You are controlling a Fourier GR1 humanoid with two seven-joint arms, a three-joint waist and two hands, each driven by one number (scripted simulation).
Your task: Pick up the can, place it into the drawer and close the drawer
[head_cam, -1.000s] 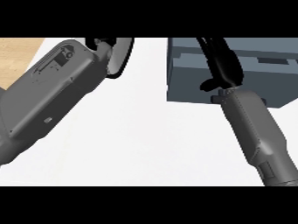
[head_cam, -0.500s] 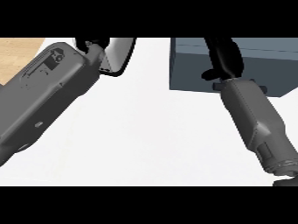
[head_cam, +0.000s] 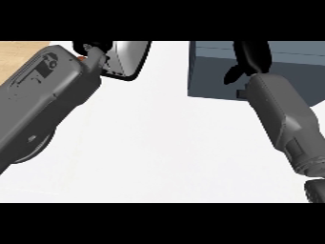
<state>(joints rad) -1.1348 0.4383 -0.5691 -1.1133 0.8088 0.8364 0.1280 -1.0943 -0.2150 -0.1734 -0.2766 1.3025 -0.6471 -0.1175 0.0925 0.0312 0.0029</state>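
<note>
Your right hand (head_cam: 249, 59) rests on the drawer (head_cam: 214, 71), upper right, fingers unreadable; the can isn't visible, so its handling stays unjudged.

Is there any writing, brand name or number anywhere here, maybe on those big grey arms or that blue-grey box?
No readable text anywhere.
Left grey forearm: dark panel markings, too blurred to read as letters.
Silver object with a black rim: plain, no label visible.
Blue-grey box-shaped drawer: no markings.
Right grey forearm: no markings.

surface: white counter top (head_cam: 157, 152) | upper left corner: light wood-grain strip (head_cam: 10, 57) | light: even
</note>
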